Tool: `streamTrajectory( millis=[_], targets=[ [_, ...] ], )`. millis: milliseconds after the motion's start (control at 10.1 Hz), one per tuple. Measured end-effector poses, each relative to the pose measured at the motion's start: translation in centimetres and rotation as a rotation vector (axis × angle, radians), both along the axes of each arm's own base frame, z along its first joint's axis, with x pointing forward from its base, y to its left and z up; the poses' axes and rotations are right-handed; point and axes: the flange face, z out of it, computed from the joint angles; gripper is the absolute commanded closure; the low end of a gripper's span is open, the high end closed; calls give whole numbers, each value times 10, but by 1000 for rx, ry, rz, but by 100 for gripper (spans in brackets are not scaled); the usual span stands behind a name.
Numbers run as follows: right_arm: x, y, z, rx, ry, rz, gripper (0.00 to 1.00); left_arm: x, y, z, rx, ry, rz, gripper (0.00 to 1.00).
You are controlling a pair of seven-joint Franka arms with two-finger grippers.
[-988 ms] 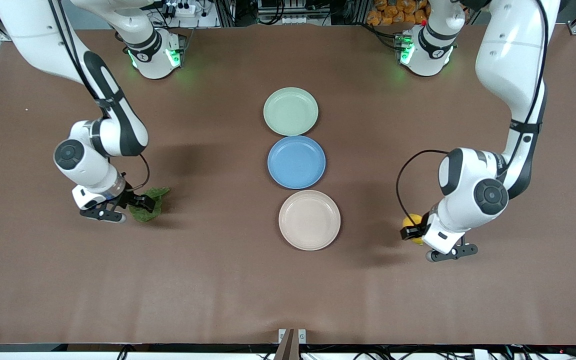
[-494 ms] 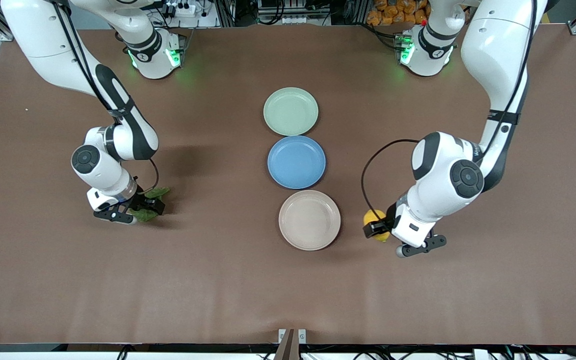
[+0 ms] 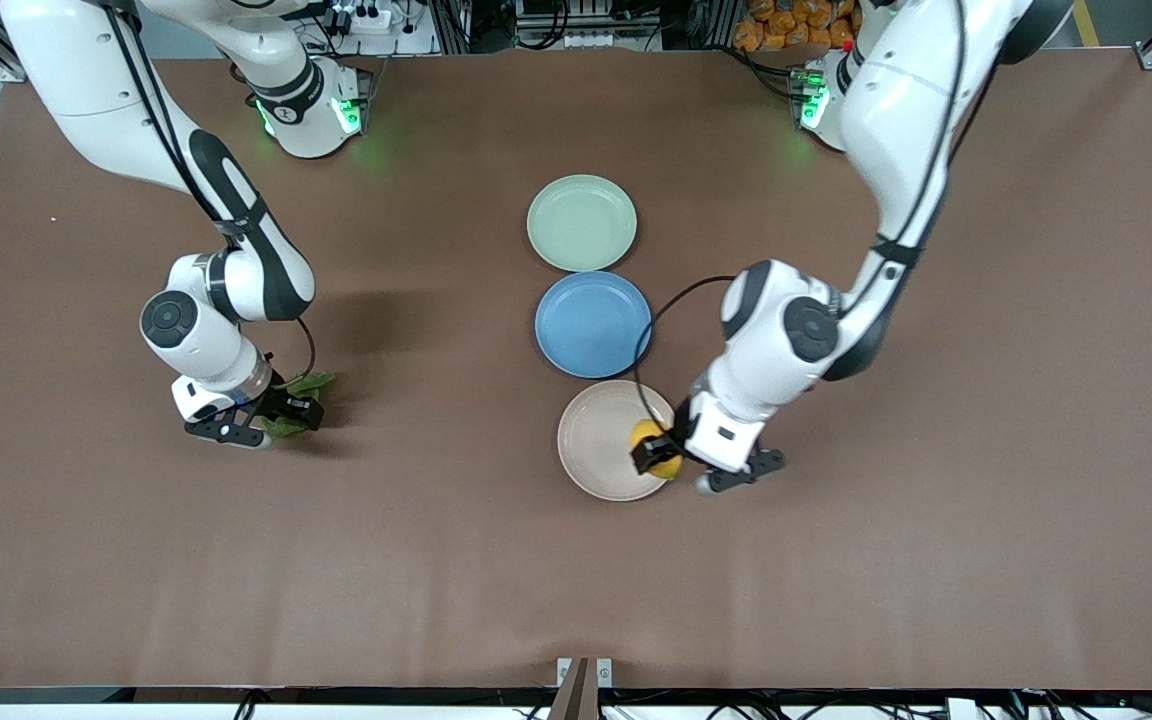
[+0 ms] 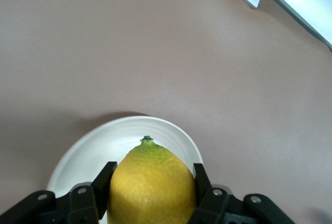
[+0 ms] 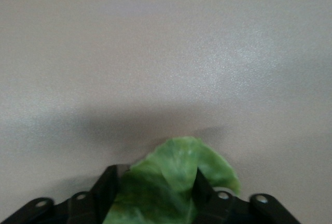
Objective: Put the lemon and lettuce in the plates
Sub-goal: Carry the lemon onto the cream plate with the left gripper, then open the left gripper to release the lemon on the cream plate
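My left gripper (image 3: 658, 455) is shut on the yellow lemon (image 3: 648, 436) and holds it over the edge of the cream-white plate (image 3: 596, 440) on the left arm's side. In the left wrist view the lemon (image 4: 151, 182) fills the space between both fingers, with the plate (image 4: 98, 151) beneath. My right gripper (image 3: 281, 418) is closing on the dark green lettuce (image 3: 308, 383), low over the table toward the right arm's end. In the right wrist view the lettuce (image 5: 176, 175) sits between the fingers. The pale mint green plate (image 3: 581, 222) is empty, farthest from the front camera.
A blue plate (image 3: 593, 324) lies between the mint and cream plates, and the three form a row down the table's middle. The brown table surface (image 3: 436, 560) stretches bare around them.
My left arm has carried the lemon from the left arm's end of the table to over the cream plate. My right gripper was open and has lowered to the lettuce, and is now closing on it.
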Motion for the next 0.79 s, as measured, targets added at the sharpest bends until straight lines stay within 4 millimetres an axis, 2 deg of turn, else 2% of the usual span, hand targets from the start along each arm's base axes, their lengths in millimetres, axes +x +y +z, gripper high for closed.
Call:
streamTrajectory(
  millis=[99,296,395,494,593,691,790],
  targets=[
    [0,2,1,1,-2,2,84,-5,-9,-15,-8,-8,7,100],
    [1,2,3,3,-5,1,100,-9,-12,-40,-2,1,8,100],
    [1,2,3,3,-4,0,100,-11,-12,-52,6,11,5,100],
    [1,2,3,2,5,0,100,-12,-12,-60,17,16,-2,74],
    [0,1,5,-1,41,-1,100,-13,-12,-67,29,16,-13,34],
    [-2,-1,10,-3,75,-4,100,-14,-12,-69,32,17,-15,0],
    [-2,-2,19,-5,98,-7,100,-14,-12,-70,33,17,-16,0]
  ],
)
